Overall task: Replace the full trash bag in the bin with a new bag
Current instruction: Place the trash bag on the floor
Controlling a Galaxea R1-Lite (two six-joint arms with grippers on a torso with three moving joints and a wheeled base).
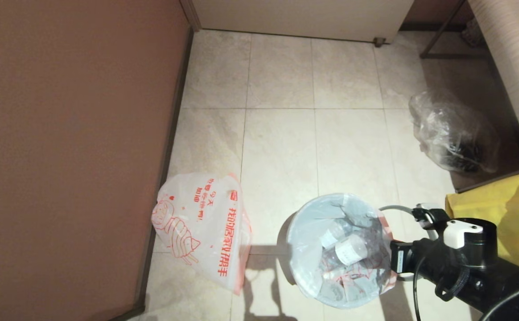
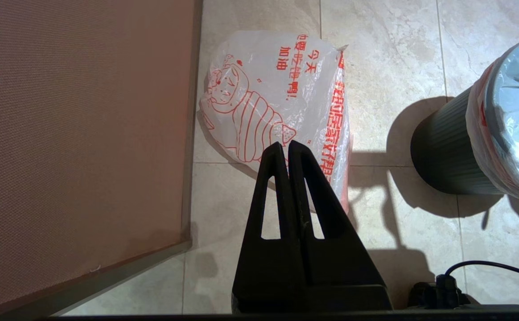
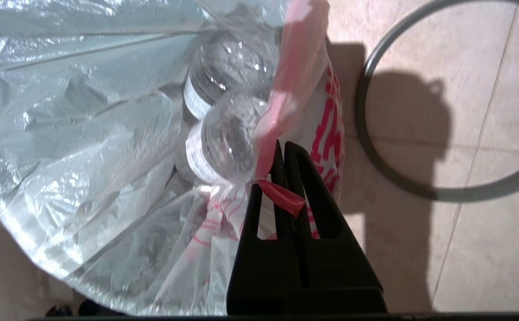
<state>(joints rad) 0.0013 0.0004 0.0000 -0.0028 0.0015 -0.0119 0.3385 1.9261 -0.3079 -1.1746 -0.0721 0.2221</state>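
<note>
The right hand [image 3: 285, 149] is clamped on a red-edged handle of the full trash bag [image 1: 339, 249], which sits in the bin [image 2: 446, 147]; the grey ring [image 3: 442, 189] lies alongside, seemingly removed. Next, lift it straight out. The left hand [image 2: 285, 149], closed and empty, hangs over the new bag [image 1: 201, 223] on the floor.

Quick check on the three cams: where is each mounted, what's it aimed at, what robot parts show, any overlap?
Head: on the head, looking down at the floor, bin and new bag; right arm visible.
Left wrist: behind the shut left gripper, above the new bag.
Right wrist: behind the right gripper, pinching the full trash bag; grey ring on the floor.
Shared: head and left wrist both show bin and new bag.
</note>
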